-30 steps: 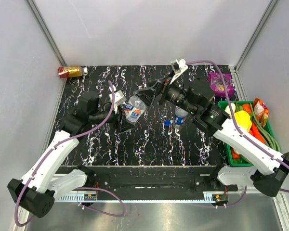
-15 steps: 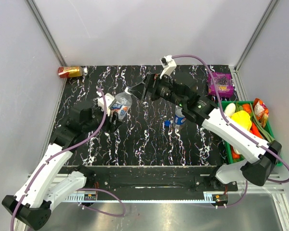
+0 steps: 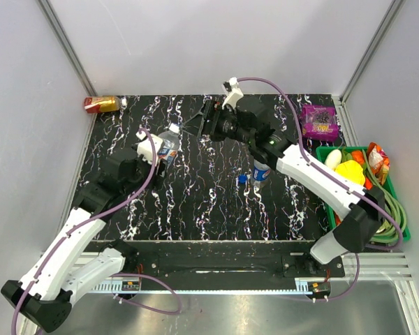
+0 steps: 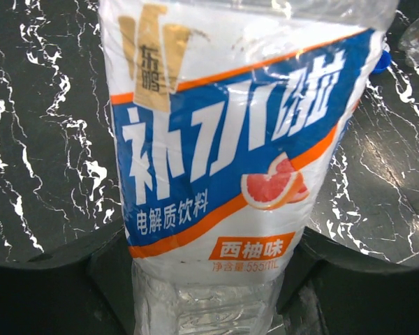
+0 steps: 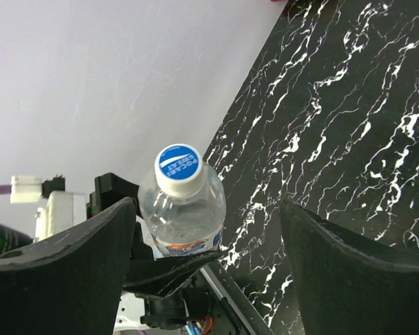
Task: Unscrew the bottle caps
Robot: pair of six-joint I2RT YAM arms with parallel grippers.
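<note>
My left gripper is shut on the bottle with the white, blue and red label and holds it above the table, neck up and away. Its label fills the left wrist view, between my fingers. Its white cap with a blue top is on the neck. My right gripper is open, just right of that cap; in the right wrist view the cap sits left of centre between the jaws, untouched. The Pepsi bottle stands mid-table, with the dark blue cap lying beside it.
A red-and-gold bottle lies at the back left corner. A purple packet lies at the back right. A green basket full of items stands at the right edge. Grey walls close the back and sides.
My left gripper has carried the bottle left and back and turned it more upright. My right gripper has followed to the left and now faces the cap.
</note>
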